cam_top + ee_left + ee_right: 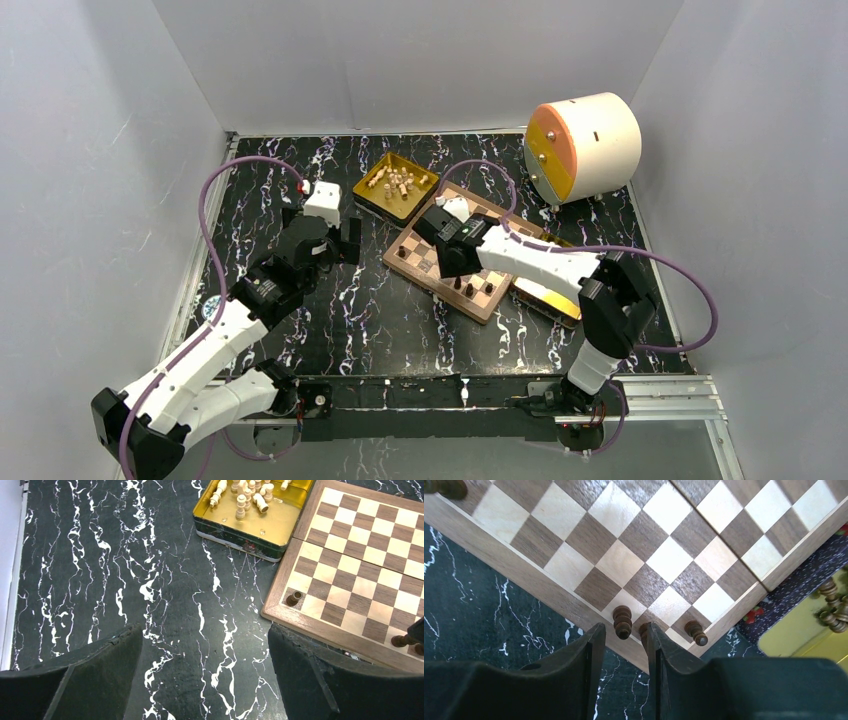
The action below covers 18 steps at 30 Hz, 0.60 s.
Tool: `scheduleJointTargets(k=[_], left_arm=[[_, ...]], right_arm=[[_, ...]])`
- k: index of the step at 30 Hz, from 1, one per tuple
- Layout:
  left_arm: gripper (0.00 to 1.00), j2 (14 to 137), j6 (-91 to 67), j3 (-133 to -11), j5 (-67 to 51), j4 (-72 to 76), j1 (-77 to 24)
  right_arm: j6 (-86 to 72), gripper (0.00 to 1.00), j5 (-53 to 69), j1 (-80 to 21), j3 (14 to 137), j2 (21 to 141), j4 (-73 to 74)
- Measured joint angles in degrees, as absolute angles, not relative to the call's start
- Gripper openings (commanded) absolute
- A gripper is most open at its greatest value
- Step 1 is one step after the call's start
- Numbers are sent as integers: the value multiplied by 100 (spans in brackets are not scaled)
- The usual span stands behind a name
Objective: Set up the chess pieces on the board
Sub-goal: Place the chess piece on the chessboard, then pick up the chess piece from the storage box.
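1. Brown against the pale square, one dark piece [622,621] stands on the edge row of the board [644,550]. It sits in the narrow gap just ahead of my right gripper [624,640], whose fingers are slightly parted, neither visibly touching it.
2. My right wrist view shows its neighbours [695,632] on that row – one half hidden behind a finger.
3. My left gripper [205,680] hangs wide apart over the marbled table [150,580], holding nothing. Ahead, cream pieces [245,495] lie in a gold tray [240,540] beside the board – a lone corner piece [294,598] shows too.
4. Only the top view shows the white drum [585,148] beyond the board.
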<state>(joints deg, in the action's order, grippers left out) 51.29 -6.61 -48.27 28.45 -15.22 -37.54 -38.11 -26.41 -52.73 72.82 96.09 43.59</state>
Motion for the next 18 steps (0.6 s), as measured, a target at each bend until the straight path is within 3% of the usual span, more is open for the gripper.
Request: scheduleJointTargets(k=[6, 18], left_arm=[[94, 5502, -668, -4842, 2482, -1505, -3754], [96, 6449, -908, -5371, 1559, -1953, -3760]], right_arm=[[-3640, 46, -2836, -5072, 7459, 9454, 4405], [-3258, 42, -2987, -3203, 7118, 8355, 4115]])
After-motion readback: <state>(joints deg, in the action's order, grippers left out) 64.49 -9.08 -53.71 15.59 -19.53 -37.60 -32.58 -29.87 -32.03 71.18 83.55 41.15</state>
